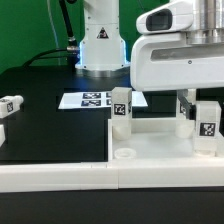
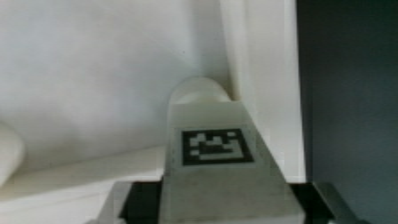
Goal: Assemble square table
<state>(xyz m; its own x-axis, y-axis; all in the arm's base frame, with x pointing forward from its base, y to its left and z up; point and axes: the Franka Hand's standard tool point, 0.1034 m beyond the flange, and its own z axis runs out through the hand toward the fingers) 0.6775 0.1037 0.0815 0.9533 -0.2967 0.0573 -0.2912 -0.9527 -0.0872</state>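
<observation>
The white square tabletop (image 1: 155,140) lies tray-side up in the foreground, with a round socket (image 1: 125,155) at its near left corner. One tagged white leg (image 1: 121,107) stands upright at its far left corner. My gripper (image 1: 197,110) is over the tabletop's right side, shut on another tagged leg (image 1: 207,120). In the wrist view this leg (image 2: 215,135) sits between my fingers (image 2: 139,200), its tip pointing into the inner corner of the tabletop (image 2: 89,90) by the raised rim (image 2: 267,60). I cannot tell whether the tip touches.
The marker board (image 1: 92,100) lies on the black table in front of the robot base (image 1: 100,45). A loose tagged leg (image 1: 10,107) lies at the exterior view's far left. A long white wall piece (image 1: 60,178) runs along the front edge.
</observation>
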